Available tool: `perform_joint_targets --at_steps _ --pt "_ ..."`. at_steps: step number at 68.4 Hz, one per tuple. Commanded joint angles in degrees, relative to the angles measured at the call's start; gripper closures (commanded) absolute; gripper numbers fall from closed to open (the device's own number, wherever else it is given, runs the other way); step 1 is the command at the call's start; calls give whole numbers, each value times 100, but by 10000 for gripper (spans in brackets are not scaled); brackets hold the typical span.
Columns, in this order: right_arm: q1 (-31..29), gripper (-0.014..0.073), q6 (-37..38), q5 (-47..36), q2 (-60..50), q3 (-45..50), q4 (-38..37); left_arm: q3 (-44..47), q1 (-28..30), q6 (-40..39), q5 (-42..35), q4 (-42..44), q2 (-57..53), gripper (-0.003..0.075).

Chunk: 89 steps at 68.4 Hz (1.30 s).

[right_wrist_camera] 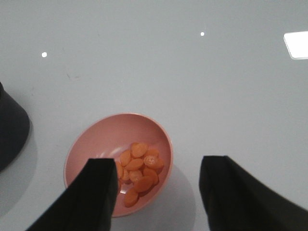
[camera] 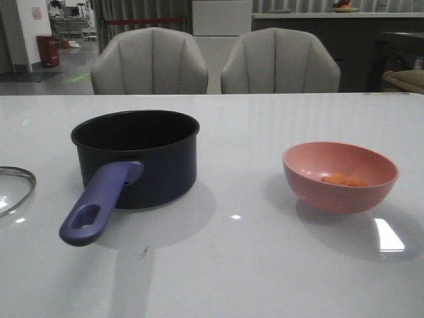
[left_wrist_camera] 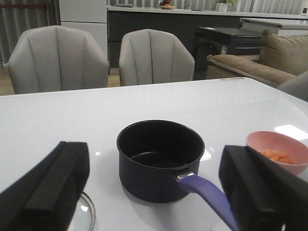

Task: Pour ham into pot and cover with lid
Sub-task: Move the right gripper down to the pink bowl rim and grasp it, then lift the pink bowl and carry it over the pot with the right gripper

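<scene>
The ham point(right_wrist_camera: 138, 169) is a small heap of orange, rounded slices, smooth and a little glossy, lying in the bottom of a pink bowl point(camera: 340, 176). The bowl is a plain matte hemisphere with a thin rim, standing upright on the white table point(camera: 265, 265) toward my right side. The tabletop is glossy enough to throw back ceiling lights as bright patches.

Well apart from the bowl, toward my left, stands the pot point(camera: 136, 159): a round, straight-walled saucepan, dark navy outside, dull black and empty inside. Its long purple-blue handle point(camera: 96, 207) points toward me and slightly left, ending in an oval hole. At the far left edge of the front view lies the lid point(camera: 14, 189), of which I see only a curve of clear glass with a thin metal rim, flat on the table; its knob is out of frame.

My right gripper point(right_wrist_camera: 156, 192) hangs above the bowl with its two black, blocky fingers spread wide, one over the bowl's edge and the other out over bare table. They hold nothing, and I cannot tell whether they touch the bowl.

My left gripper point(left_wrist_camera: 151, 192) has its jaws spread even wider and empty, with the pot seen between the fingers.

Beyond the table stand two pale padded chairs point(camera: 149, 63).
</scene>
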Motion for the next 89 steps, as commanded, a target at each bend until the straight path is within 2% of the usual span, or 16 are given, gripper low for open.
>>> perform_joint_targets --at_steps 1,8,27,50,55,64,70,81,89 --pt "-17 105 -164 286 607 -787 39 -146 -48 -18 -475 -70 57 139" --pt "-17 105 -164 929 1564 -1548 29 -146 -48 -18 -475 -70 57 139" --pt "-32 105 -164 1653 3430 -2907 -108 -146 -48 -18 -475 -70 57 139" --pt "-133 111 -164 1859 4371 -3240 -121 -146 -48 -18 -475 -70 57 139" --pt "-133 171 -164 1859 4462 -3240 -121 -146 -48 -18 -475 -70 57 139" --pt "-133 373 -164 1859 4554 -3245 -37 -146 -48 -18 -475 -70 57 139" --pt "-133 463 -164 1858 4554 -3247 -14 -146 -48 -18 -475 -70 57 139" --pt "-133 454 -172 1604 4508 -3258 -11 -146 -48 -18 -475 -70 57 139" --pt "-133 454 -222 1764 4308 -3403 147 -146 -48 -18 -475 -70 57 139"
